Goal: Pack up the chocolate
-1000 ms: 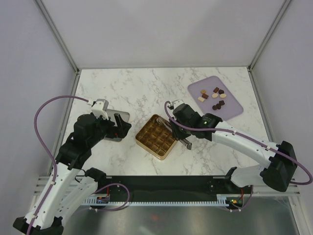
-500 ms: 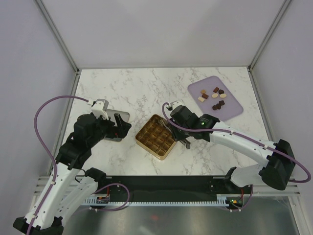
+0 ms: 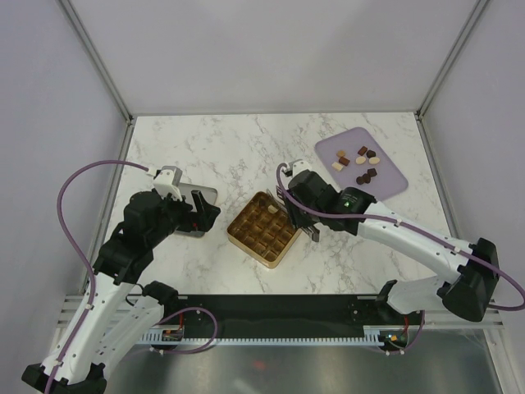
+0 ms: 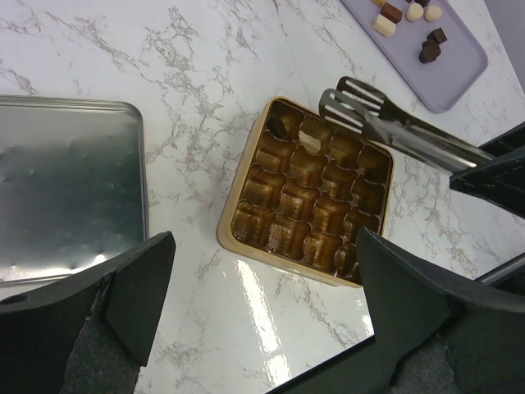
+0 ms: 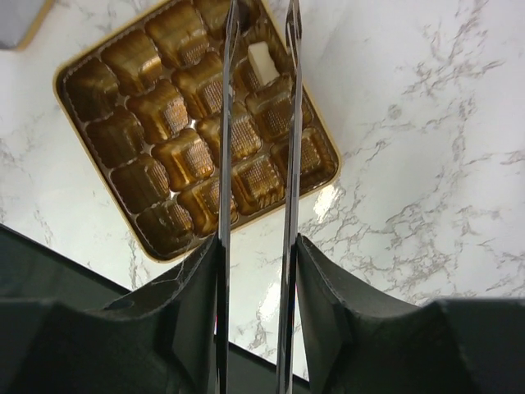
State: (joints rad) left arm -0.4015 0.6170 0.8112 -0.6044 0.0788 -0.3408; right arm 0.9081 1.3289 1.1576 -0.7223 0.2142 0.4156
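The gold grid tray (image 3: 251, 239) lies mid-table, also in the wrist views (image 4: 246, 240) (image 5: 321, 175). A cream-white chocolate (image 3: 270, 211) (image 4: 312, 134) (image 5: 262, 62) rests in a cell near its far corner. A dark piece (image 4: 279, 128) seems to sit in the neighbouring corner cell. Several more chocolates (image 3: 358, 161) lie on the purple tray (image 3: 390, 185). My right gripper (image 3: 300, 215) (image 5: 256, 254) is shut on metal tongs (image 5: 289, 123) (image 4: 402, 138), whose spread tips straddle the white piece. My left gripper (image 3: 202, 213) (image 4: 267, 287) hangs open left of the gold tray.
An upturned silver lid (image 3: 203, 198) (image 4: 66, 189) lies under the left gripper, at the left of the marble table (image 3: 213, 152). The purple tray (image 4: 449, 72) sits at the back right. Grey walls close in the sides and back.
The tongs' arms have spread as the right gripper eased. The cream-white piece now lies free in a tray cell. The right wrist shifted slightly back. The left arm is unmoved.
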